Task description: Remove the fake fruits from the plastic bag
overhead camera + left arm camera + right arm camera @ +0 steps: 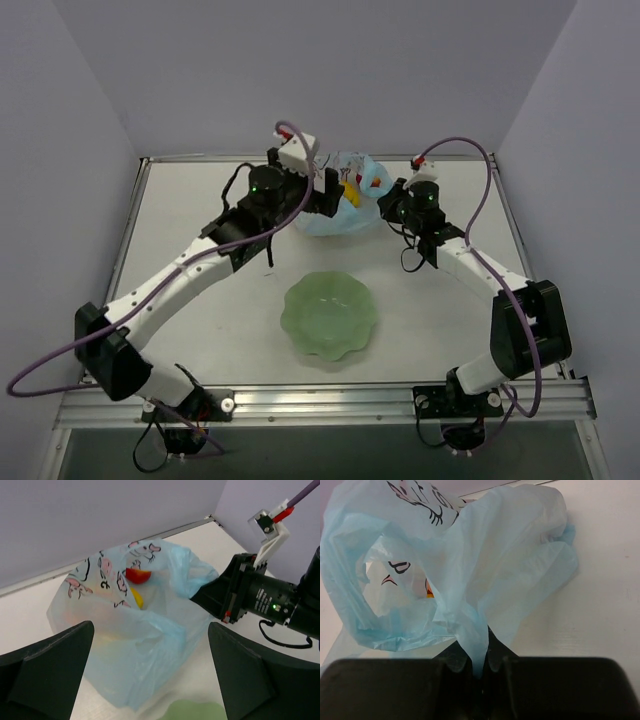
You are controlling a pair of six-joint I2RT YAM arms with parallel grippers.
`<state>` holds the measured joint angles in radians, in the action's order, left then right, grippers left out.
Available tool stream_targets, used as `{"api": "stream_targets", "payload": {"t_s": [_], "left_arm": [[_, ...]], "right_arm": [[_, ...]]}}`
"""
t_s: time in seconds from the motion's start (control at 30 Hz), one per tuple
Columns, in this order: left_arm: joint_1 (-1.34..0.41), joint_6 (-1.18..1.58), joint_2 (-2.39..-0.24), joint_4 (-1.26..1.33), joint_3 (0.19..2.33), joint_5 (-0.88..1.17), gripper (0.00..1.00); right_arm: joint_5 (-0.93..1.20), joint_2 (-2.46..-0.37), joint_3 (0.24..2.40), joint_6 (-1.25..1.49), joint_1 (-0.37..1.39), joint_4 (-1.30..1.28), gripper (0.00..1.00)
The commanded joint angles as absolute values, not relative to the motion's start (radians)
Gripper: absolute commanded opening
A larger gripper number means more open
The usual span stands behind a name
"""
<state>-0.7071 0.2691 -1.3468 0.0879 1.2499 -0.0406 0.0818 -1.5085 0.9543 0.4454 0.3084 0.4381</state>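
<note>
**mk:** Working outward from the near edge. First an aluminium rail (320,405) on the near side of the green scalloped bowl (330,318), with both arm bases bolted along it. Then the bowl, sitting on a plain off-white table (190,210) that looks matte and a bit scuffed. Anything past the bowl?

**jo:** Yep, right behind the bowl: the plastic bag (345,222). Thin, crinkly, light blue, with a pink-and-black cartoon print. Slumped on the table with its mouth gaping upward. Fake fruits (138,576) inside it, judging by the left wrist cam: a red one (137,575) and a yellow one (136,598) just under it. Also a sliver of orange (429,592) through the plastic on the right wrist cam. Can't say which fruit that is.

**mk:** And the grippers?

**jo:** Left gripper (151,625) behind the bowl, hanging over the bag's mouth with its fingers (45,670) spread wide. Right gripper (480,662) behind the bowl and off to the right, pinched tight on a twisted fold at the bag's edge.

**mk:** Room?

**jo:** Farthest from the bowl, flat pale lavender-grey walls (330,70) boxing the table in at the back and both sides.
</note>
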Motion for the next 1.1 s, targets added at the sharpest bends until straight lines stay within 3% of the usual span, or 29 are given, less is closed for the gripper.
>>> {"api": "stream_targets", "payload": {"t_s": [0.0,0.27,0.57,0.6,0.63,0.67,0.73,0.77,0.83,1.07], "left_arm": [[-0.713,0.075,-1.526,-0.251,1.480,0.046,0.96],[-0.729,0.054,-1.779,-0.478,1.741,0.000,0.94],[-0.752,0.103,-1.792,-0.431,1.621,0.114,0.97],[-0.752,0.115,-1.792,-0.426,1.611,0.091,0.86],[-0.752,0.123,-1.784,-0.417,1.597,0.062,0.62],[-0.752,0.130,-1.773,-0.379,1.579,0.029,0.47],[-0.742,0.158,-1.738,-0.333,1.514,0.009,0.28],[-0.739,0.167,-1.726,-0.303,1.494,-0.006,0.13],[-0.736,0.198,-1.680,-0.278,1.412,-0.112,0.03],[-0.654,0.478,-1.324,0.124,0.923,-0.278,0.02]], "right_arm": [[0.060,-1.445,0.919,0.436,0.310,0.486,0.00],[0.032,-1.381,0.836,0.423,0.308,0.492,0.00],[0.032,-1.374,0.781,0.440,0.308,0.525,0.00],[0.032,-1.371,0.776,0.443,0.307,0.525,0.00],[0.032,-1.365,0.772,0.445,0.308,0.528,0.00],[0.032,-1.353,0.762,0.448,0.307,0.529,0.00],[0.037,-1.342,0.735,0.459,0.308,0.534,0.00],[0.043,-1.330,0.723,0.463,0.310,0.541,0.00],[0.060,-1.322,0.678,0.491,0.310,0.554,0.00],[0.100,-1.282,0.549,0.538,0.318,0.604,0.00]]}}
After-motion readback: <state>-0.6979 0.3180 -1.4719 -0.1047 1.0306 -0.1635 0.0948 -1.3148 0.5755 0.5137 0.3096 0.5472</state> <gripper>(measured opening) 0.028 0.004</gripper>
